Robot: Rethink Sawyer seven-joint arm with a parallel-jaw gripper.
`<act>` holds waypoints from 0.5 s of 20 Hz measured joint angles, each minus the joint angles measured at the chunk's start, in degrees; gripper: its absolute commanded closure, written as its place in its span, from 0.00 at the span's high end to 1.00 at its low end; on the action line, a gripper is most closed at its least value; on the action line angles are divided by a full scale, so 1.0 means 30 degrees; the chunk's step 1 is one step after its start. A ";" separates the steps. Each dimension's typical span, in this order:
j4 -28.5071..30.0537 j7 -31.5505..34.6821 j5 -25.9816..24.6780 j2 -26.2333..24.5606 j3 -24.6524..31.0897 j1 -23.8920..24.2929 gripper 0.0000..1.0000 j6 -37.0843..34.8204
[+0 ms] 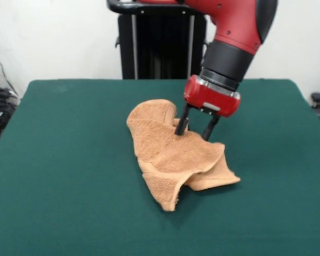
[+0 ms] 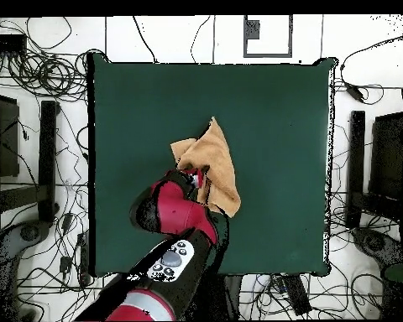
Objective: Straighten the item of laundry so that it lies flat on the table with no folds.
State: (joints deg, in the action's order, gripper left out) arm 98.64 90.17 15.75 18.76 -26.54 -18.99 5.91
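The orange-tan towel, the item of laundry point(image 1: 170, 154) point(image 2: 215, 163), lies crumpled near the middle of the dark green table point(image 1: 64, 160) point(image 2: 276, 117), with folds and a raised ridge on its front side. My gripper point(image 1: 193, 134) reaches down onto the towel's far right part. Its two black fingers point(image 1: 181, 125) stand apart, open. One tip presses into the cloth and the other sits at the towel's edge. In the overhead view the red wrist point(image 2: 175, 205) covers the towel's lower left part and hides the fingers.
Bare green table surrounds the towel on all sides. Beyond the table's edges in the overhead view lie tangled cables point(image 2: 37, 75) and black equipment point(image 2: 381, 168).
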 measured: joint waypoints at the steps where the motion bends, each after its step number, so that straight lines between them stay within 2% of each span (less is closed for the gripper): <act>1: -0.0003 0.0000 0.0000 0.0000 0.0000 0.0032 1.00 0.0035; 10: -0.0064 0.0000 -0.0004 -0.0020 0.0000 0.0118 1.00 0.0168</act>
State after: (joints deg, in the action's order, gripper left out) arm 98.45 90.17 15.74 18.70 -26.54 -18.64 6.42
